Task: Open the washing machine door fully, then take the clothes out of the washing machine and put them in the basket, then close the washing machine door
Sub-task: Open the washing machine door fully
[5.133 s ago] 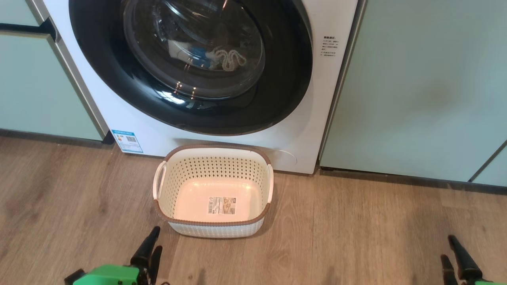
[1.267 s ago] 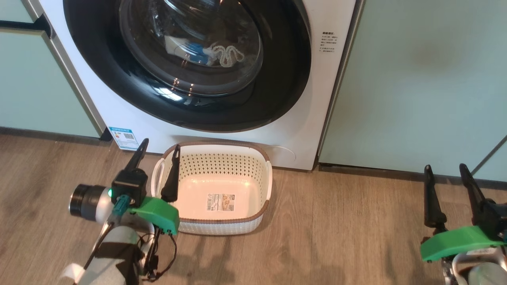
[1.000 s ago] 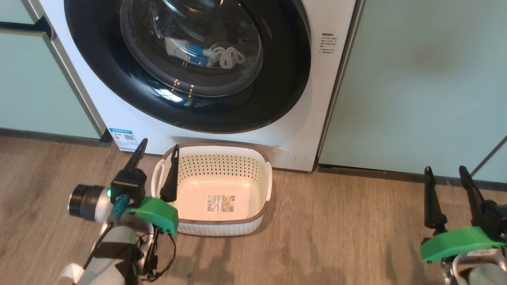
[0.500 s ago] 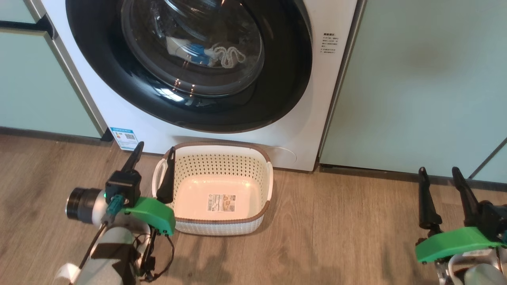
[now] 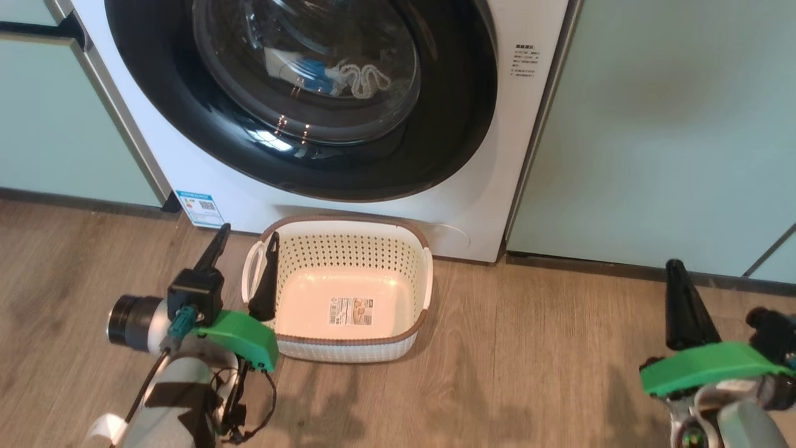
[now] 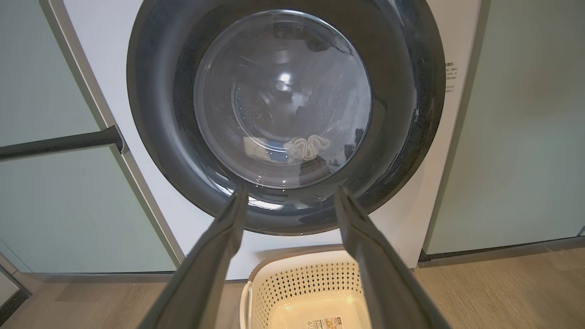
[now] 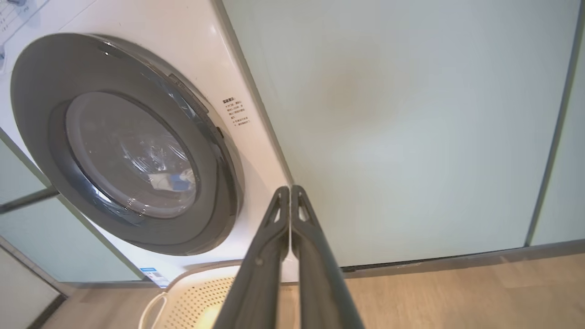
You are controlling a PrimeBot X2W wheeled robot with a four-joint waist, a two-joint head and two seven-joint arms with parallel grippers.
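The washing machine [image 5: 516,155] fills the top of the head view, and its door [image 5: 186,112] sits flush against the front. Through the glass I see the clothes [image 5: 348,74], a cream knit piece with blue and white parts, lying low in the drum. The basket [image 5: 348,341] stands empty on the floor just below the door. My left gripper [image 5: 247,233] is open, hanging over the basket's left handle and pointing at the door [image 6: 160,137]. My right gripper [image 7: 291,188] is shut on nothing, off to the right before the cabinet, away from the door [image 7: 41,137].
Pale green cabinets flank the machine, a wide panel on the right [image 5: 653,137] and one on the left [image 5: 56,124] with a dark bar handle [image 6: 59,144]. A blue-white sticker [image 5: 199,208] marks the machine's lower left. Wood floor [image 5: 528,373] spreads in front.
The right gripper's fingers have come together from open. The head camera has shifted slightly. The left gripper stays open by the basket. Both arms rose into view since the earliest frame.
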